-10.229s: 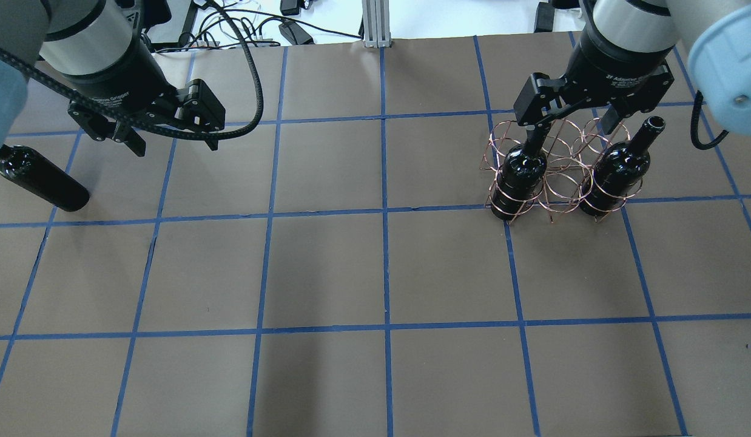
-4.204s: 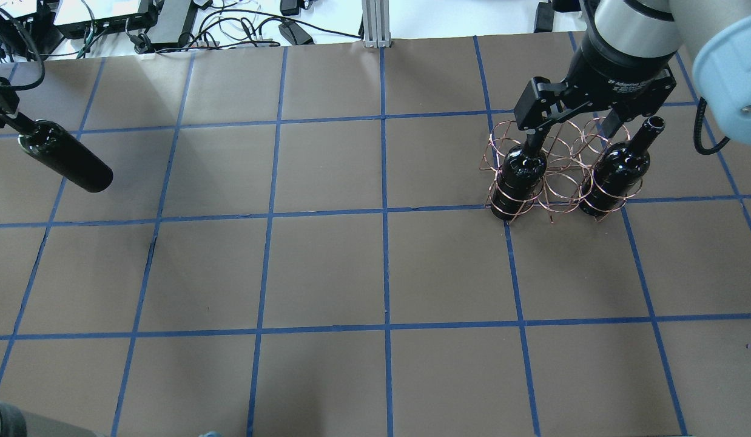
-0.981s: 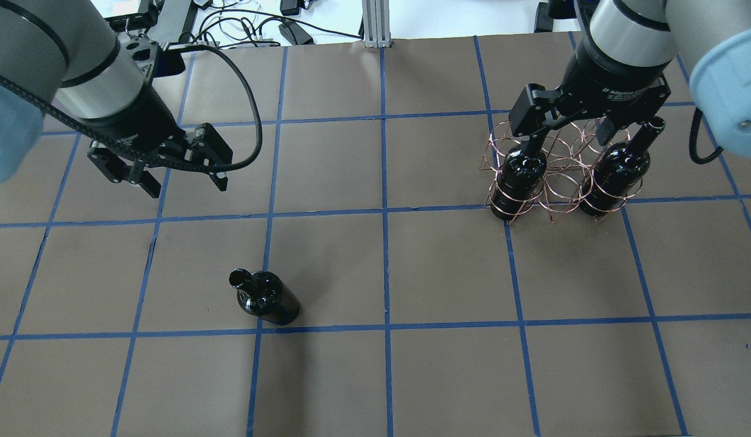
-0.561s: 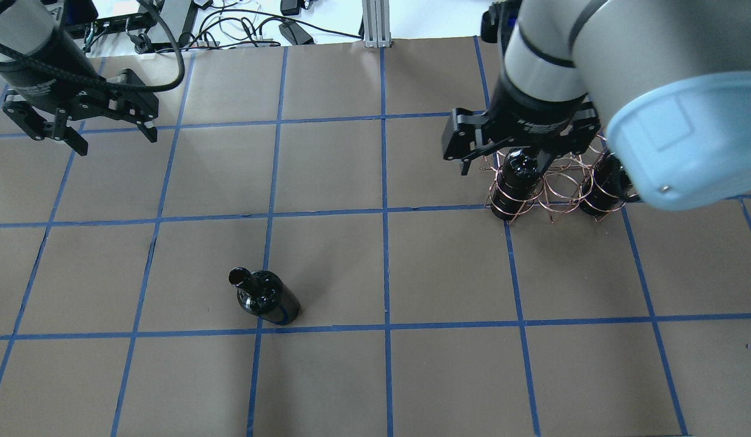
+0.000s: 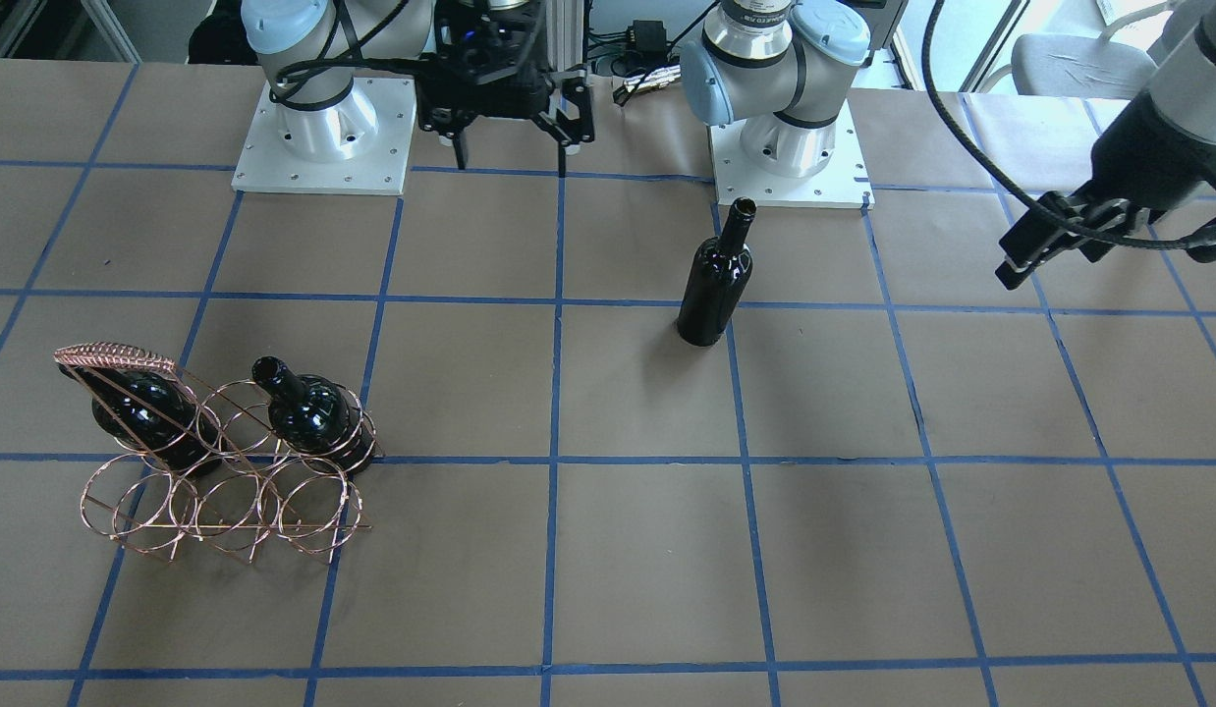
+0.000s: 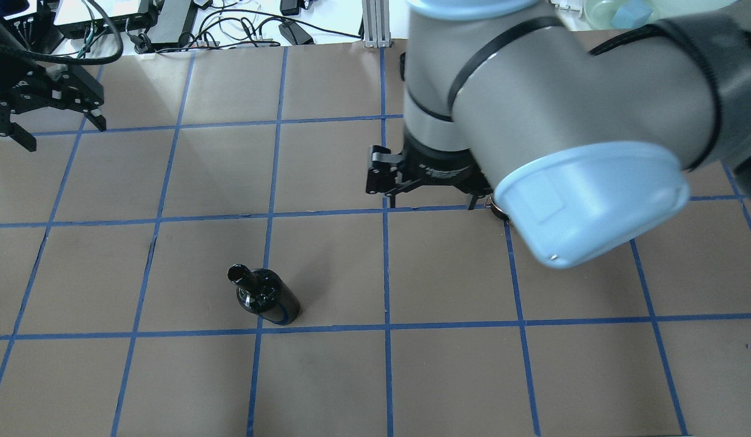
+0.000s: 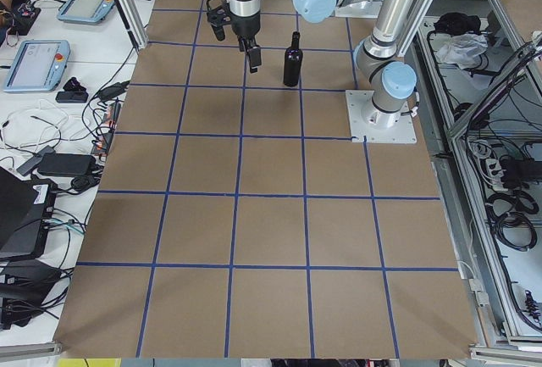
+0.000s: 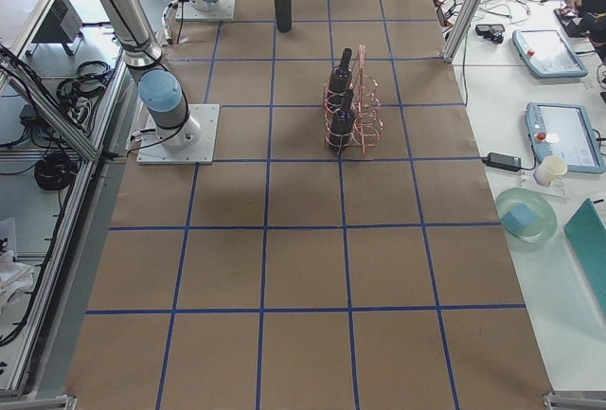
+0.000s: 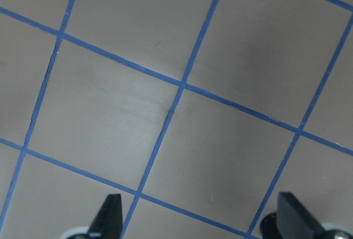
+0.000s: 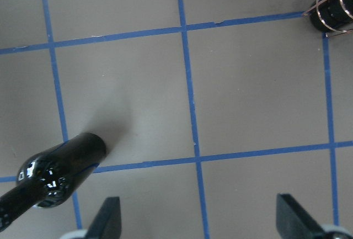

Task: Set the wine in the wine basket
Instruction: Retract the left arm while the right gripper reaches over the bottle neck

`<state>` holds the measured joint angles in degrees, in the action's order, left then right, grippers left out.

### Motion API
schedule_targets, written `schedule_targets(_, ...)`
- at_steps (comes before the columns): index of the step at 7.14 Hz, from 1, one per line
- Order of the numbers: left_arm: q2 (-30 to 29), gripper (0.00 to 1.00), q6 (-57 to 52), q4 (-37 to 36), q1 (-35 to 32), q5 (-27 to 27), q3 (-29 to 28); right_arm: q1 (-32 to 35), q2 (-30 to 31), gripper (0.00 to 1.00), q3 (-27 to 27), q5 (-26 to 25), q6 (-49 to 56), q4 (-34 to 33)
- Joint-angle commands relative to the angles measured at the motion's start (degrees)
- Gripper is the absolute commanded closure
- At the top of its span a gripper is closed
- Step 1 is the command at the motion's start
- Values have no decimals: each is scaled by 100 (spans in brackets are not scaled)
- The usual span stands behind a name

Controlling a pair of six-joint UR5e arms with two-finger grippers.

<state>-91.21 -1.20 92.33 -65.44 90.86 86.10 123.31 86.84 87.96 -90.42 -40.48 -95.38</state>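
We find no text, label, brand, number or sign that can be read in any of these views. The screens of the tablets point(image 7: 34, 63) on the side bench show only as pale panels, too small for us to read.
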Motion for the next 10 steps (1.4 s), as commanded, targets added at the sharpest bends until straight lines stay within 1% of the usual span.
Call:
schedule_targets(1, -46, 0, -231, -120, 172, 37, 56, 771, -508, 0, -576, 50, -1274, -42)
schedule_targets(2, -72, 0, -240, -119, 163, 29, 74, 1035, -797, 0, -752, 33, -1548, -86)
schedule_targets(3, -81, 0, -240, -110, 163, 29, 82, 1159, -1070, 0, -946, 42, -1838, -103)
schedule_targets(4, -89, 0, -231, -110, 146, 29, 83, 1352, -1298, 0, -1017, 59, -2111, -408)
schedule_targets(7, -89, 0, -231, -93, 137, 29, 118, 1398, -1695, 0, -948, 24, -1904, -718)
schedule_targets(8, -89, 0, -231, -93, 137, 29, 118, 1398, -1757, 1, -913, 33, -1824, -727)
schedule_targets(10, -98, 0, -231, -84, 110, 29, 118, 1398, -1767, 1, -607, 16, -1719, -789)
